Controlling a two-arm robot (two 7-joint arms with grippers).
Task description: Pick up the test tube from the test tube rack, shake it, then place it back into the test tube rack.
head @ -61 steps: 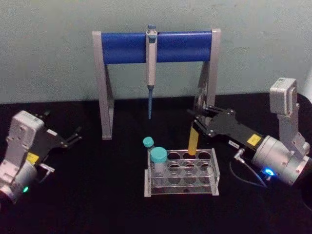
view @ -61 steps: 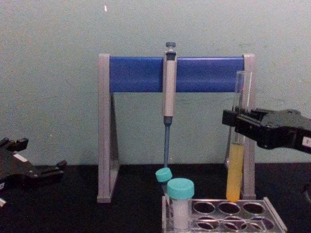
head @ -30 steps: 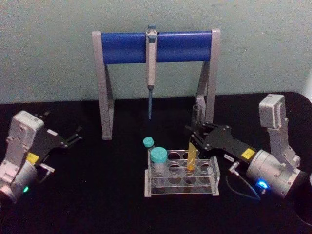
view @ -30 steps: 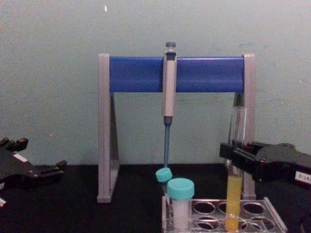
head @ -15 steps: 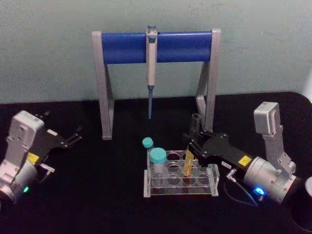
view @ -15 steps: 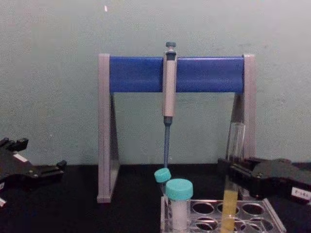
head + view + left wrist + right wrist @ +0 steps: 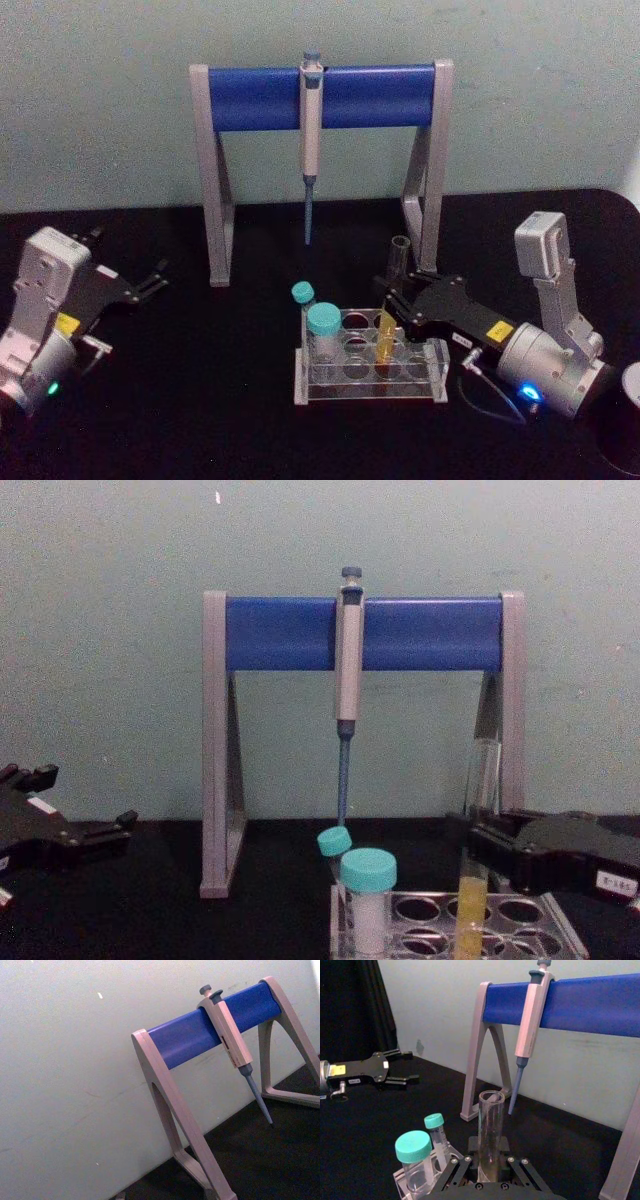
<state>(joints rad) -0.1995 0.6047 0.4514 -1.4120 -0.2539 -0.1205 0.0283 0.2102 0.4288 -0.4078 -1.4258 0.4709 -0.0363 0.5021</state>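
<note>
Head view shows the right gripper (image 7: 392, 296) with its fingers clenched on the test tube (image 7: 392, 305), which stands upright in a middle hole of the test tube rack (image 7: 370, 370), its yellow liquid down among the holes. Two teal-capped tubes (image 7: 322, 335) stand at the rack's left end. Above the black surface (image 7: 200, 400) well to the left, the left gripper (image 7: 150, 280) hovers with fingers spread apart, holding nothing.

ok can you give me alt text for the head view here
The right claw holds the test tube of yellow liquid upright, its bottom down in a hole of the clear test tube rack on a black table. Behind stands a grey stand with a blue bar and hanging pipette; the left claw waits far left.
</note>
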